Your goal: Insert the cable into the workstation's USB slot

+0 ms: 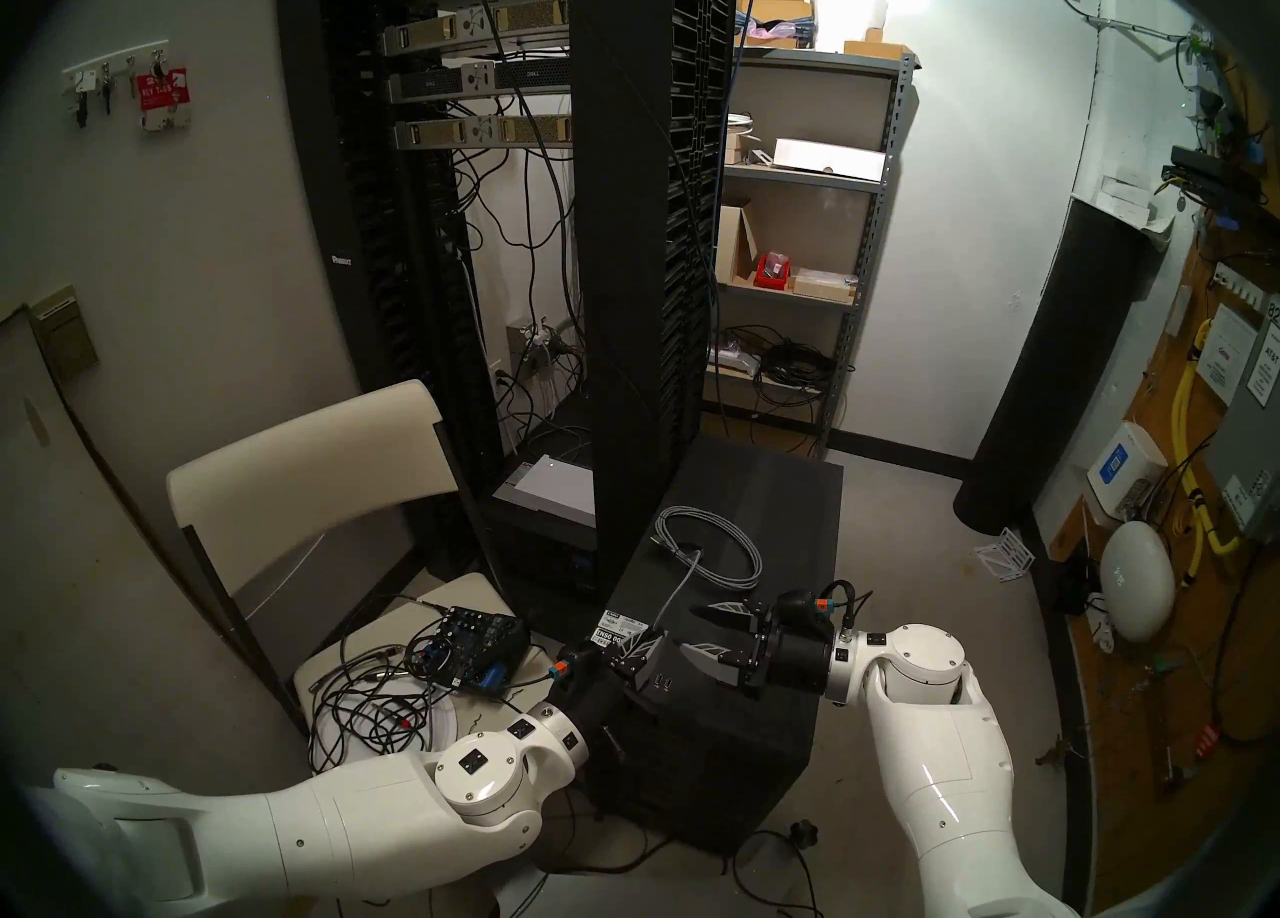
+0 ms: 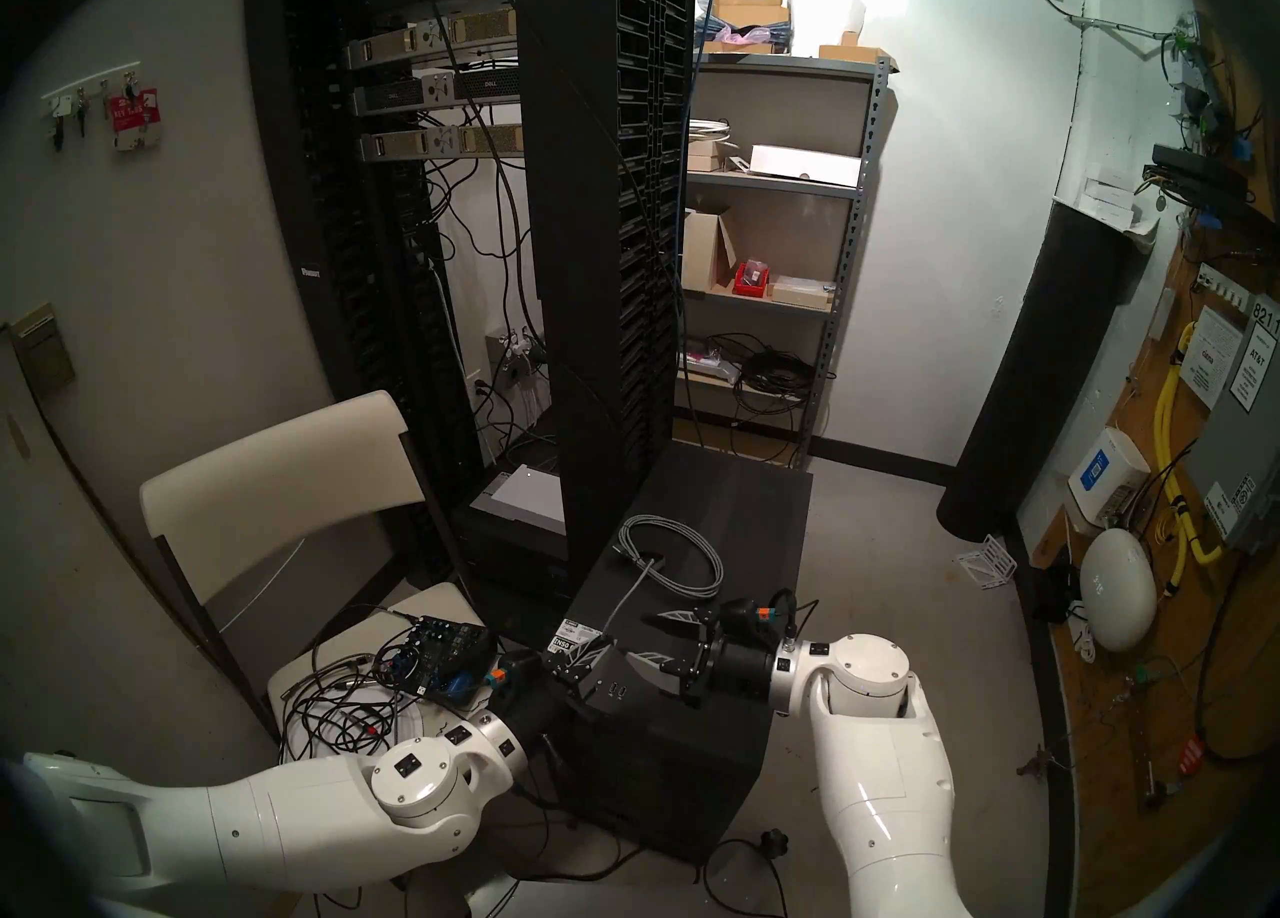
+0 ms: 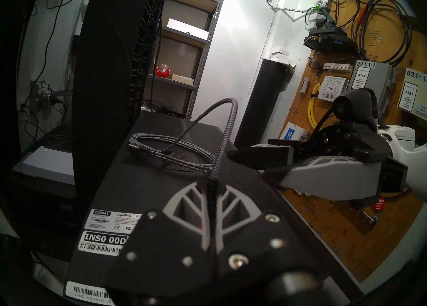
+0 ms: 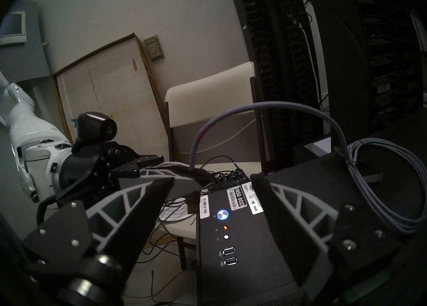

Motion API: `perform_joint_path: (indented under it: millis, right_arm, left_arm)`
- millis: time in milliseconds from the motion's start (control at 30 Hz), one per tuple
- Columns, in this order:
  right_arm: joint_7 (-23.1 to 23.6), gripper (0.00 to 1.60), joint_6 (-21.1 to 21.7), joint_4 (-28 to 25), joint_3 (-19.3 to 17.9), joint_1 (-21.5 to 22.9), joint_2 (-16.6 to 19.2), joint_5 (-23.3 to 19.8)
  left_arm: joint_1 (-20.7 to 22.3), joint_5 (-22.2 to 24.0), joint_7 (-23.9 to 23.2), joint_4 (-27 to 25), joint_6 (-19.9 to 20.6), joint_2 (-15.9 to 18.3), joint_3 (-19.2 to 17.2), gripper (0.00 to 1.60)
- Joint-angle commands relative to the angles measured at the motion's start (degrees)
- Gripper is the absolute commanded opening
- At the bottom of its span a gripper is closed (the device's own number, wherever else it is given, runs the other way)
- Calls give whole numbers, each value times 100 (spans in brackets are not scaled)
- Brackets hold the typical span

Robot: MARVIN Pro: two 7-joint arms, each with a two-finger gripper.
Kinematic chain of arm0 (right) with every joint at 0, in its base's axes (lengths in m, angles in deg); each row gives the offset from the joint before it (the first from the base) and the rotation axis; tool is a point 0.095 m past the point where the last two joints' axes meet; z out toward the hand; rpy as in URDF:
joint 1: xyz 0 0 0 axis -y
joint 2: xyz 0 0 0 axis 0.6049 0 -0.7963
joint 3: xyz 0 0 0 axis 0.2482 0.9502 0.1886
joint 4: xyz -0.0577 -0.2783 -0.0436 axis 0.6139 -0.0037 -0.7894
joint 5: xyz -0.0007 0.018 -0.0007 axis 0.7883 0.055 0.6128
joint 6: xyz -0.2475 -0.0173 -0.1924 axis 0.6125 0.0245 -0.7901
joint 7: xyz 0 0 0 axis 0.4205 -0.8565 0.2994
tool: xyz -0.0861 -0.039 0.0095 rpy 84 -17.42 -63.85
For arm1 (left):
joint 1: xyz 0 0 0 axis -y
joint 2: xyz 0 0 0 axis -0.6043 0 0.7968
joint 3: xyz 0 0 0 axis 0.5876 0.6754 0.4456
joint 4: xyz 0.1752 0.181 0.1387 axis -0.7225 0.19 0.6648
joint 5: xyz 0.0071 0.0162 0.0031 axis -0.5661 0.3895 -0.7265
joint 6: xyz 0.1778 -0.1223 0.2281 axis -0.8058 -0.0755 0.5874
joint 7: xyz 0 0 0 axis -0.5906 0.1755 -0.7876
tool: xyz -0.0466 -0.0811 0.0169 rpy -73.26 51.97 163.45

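the grey cable point(image 1: 713, 553) lies coiled on top of the black workstation point(image 1: 755, 688), and one end arches up from the coil and runs down into the left gripper point(image 3: 211, 197), whose fingers are pressed together on it just above the tower's near top edge beside the white stickers point(image 3: 104, 236). the left arm reaches in low from the left with its wrist level. the right arm comes in from the right, its gripper point(image 1: 706, 632) spread wide and facing the left one just apart from it, above the usb slots point(image 4: 228, 255).
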Motion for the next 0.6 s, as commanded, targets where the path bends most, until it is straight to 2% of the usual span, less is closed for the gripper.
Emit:
perform_joint_path:
  millis: [0,267,400,433,500,567]
  right_arm:
    - [141,134,-11,-99,70,167,-109,-127]
    - [157,123,23,-61,147,224,-111,-71]
    - [137,112,15,-4,190,249,-112,-33]
    - [114,95,14,1,196,248,-115,-16]
    - [108,82,8,19,202,255,-113,-11]
    - [92,77,-3,35,200,261,-109,0]
  left_arm:
    - [48,-47,-81,-65,-64,-51,-7,0]
    - [6,-83,-101,-81,-87,-32,-8,0]
    - [2,-97,-99,-113,-86,-27,-15,0]
    - [2,-99,-100,-114,-84,-28,-17,0]
    - [11,-102,-115,-118,-73,-26,-17,0]
    - [18,-100,-130,-117,-62,-26,-17,0]
